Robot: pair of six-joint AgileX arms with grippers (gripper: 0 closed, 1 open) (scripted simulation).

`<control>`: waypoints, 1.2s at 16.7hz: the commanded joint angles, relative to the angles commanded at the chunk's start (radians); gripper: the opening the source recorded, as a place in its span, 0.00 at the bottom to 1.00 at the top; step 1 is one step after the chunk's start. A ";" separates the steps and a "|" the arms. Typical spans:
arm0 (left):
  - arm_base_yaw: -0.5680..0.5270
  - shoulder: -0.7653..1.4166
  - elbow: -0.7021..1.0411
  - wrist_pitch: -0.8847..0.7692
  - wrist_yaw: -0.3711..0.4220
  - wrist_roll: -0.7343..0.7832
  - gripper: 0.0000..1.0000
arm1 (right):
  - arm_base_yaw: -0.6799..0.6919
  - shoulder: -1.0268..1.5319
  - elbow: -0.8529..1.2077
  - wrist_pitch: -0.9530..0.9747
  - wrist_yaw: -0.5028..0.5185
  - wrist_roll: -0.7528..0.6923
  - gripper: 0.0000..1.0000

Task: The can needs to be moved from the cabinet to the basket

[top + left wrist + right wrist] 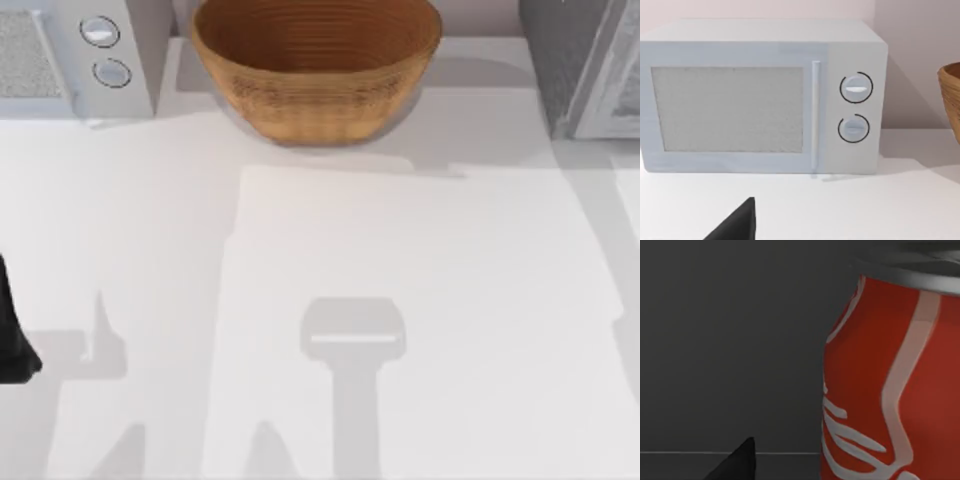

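Can (pixel 890 385), red with white script, stands upright just in front of my right gripper (pixel 735 462) against a dark grey wall, very close to the one black fingertip (pixel 742 457) visible there; how wide that gripper is, I cannot tell. Well away from it, at the table's far edge, sits the wicker basket (pixel 315 65), with the cabinet (pixel 585 65) at its right and a white microwave (pixel 760 95) at its left. My left arm (pixel 12 335) sits parked at the table's left edge, facing the microwave.
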 joint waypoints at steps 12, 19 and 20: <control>0.000 0.000 0.000 0.000 0.000 0.000 1.00 | 0.000 0.001 0.001 0.000 0.000 0.000 0.32; 0.000 0.000 0.000 0.000 0.000 0.000 1.00 | 0.000 0.001 0.001 0.000 0.000 0.000 0.00; 0.000 0.000 0.000 0.000 0.000 0.000 1.00 | 0.000 0.001 0.001 0.000 0.000 0.000 0.00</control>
